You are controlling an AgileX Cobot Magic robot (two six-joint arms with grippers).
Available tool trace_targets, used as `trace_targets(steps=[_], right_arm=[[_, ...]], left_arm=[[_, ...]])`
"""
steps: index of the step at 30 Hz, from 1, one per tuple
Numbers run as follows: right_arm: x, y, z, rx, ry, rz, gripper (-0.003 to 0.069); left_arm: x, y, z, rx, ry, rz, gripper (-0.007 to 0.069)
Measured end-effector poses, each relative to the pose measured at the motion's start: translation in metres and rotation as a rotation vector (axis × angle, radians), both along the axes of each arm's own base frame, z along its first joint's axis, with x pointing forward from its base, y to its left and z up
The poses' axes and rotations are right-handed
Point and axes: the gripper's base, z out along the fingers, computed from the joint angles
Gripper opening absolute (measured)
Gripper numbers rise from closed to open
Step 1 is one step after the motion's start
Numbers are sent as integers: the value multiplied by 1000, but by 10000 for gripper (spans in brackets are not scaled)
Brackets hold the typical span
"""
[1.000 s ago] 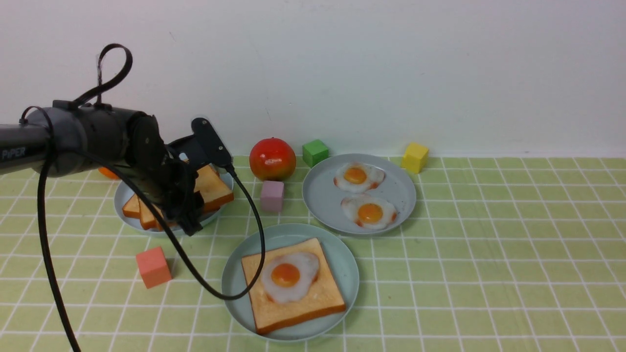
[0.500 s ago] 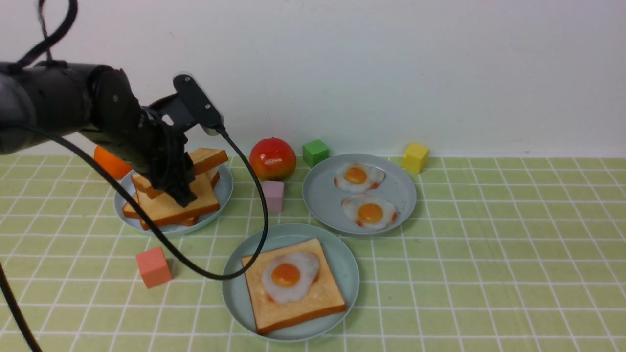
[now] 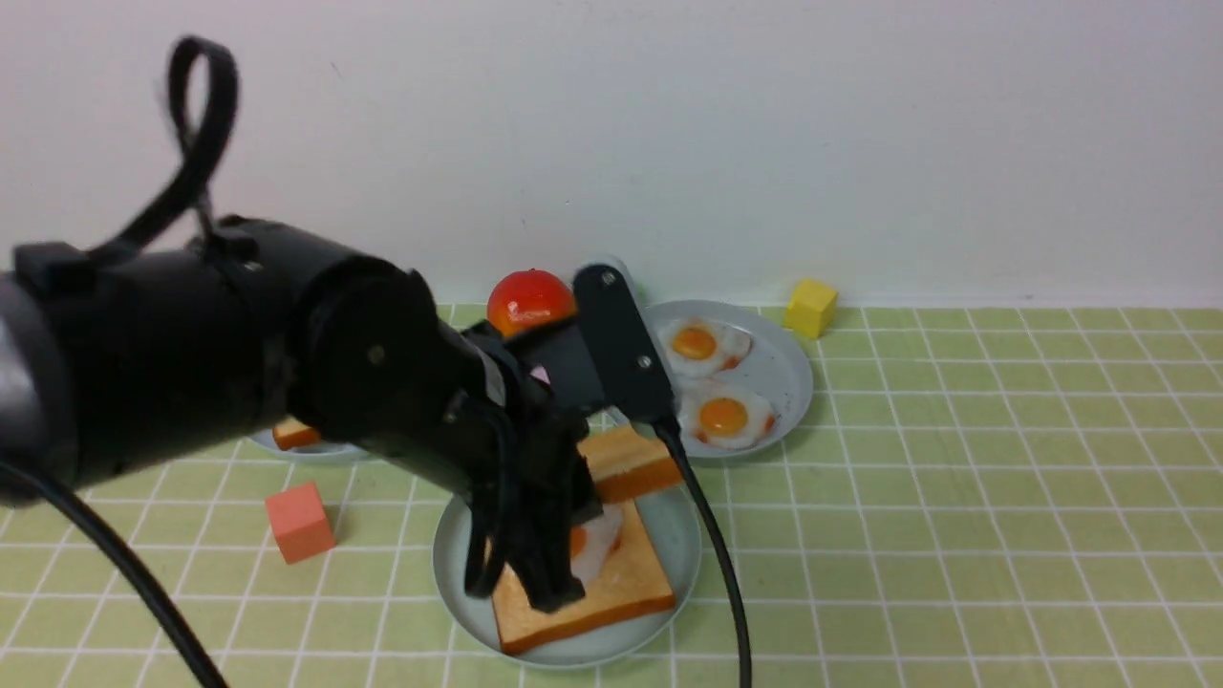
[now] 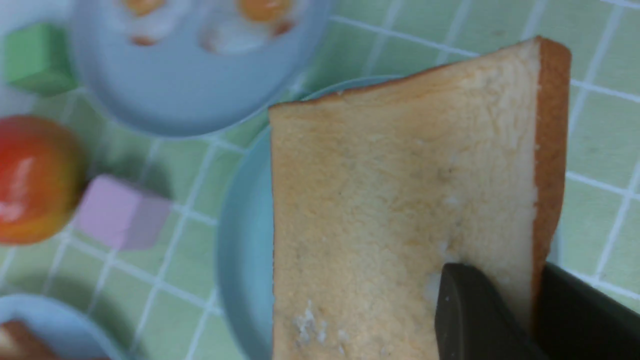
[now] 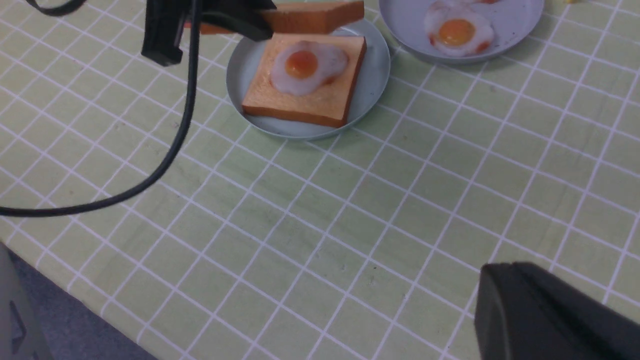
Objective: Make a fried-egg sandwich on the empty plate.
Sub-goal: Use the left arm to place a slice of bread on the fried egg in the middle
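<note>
Left claw [image 4: 535,287] — toast slice [image 4: 400,200] in grip

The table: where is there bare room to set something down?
Bare tablecloth lies right of the egg plate and yellow cube, down to the near edge. The middle is crowded: the left gripper holds a toast slice over the mint plate, with the apple and salmon cube close by.

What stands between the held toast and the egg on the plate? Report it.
Nothing visible. The left end effector holds the toast slice above the far edge of the plate; the fried egg on the lower toast lies uncovered.
</note>
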Motion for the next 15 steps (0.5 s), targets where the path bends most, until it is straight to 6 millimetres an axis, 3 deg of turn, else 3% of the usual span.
trace_targets(steps=[8, 15], right_arm=[[-7, -3, 0, 1, -4, 5, -4], [-9, -3, -1, -8, 14, 10, -3]], left_arm=[[11, -9, -34, 121, -5, -61, 131], [13, -11, -39, 125, -7, -63, 131]])
